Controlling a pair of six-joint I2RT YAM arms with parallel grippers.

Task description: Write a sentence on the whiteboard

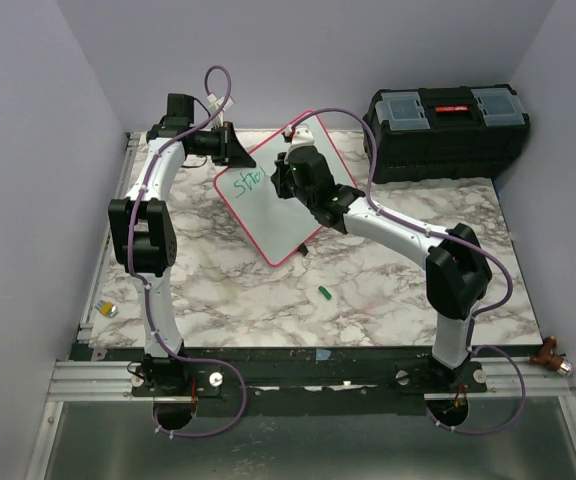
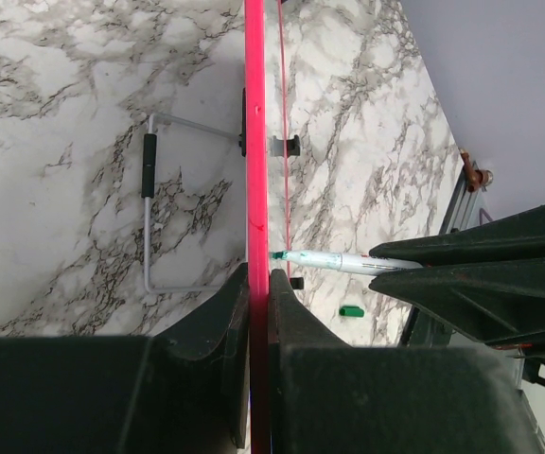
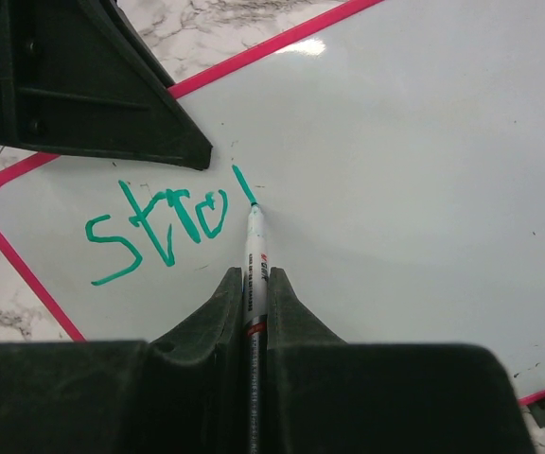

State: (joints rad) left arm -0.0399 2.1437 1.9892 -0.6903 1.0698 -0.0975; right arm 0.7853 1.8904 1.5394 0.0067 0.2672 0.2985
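The whiteboard [image 1: 273,215], edge clamped in the left pincer [image 2: 258,284], faces the right pincer [image 3: 252,284], clamped on a marker [image 3: 254,241] touching the sentence [image 3: 154,227] at its unfinished right end.

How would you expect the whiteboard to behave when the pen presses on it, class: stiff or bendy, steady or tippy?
Probably stiff: edge-on, the whiteboard looks straight and flat. Likely slippery: its face is glossy, with glare. It might tip if released: only a thin wire stand backs it, and the left jaws clamp its edge.

Glossy whiteboard [image 3: 424,142] (glare spot showing); smooth marble-look table [image 1: 388,280].
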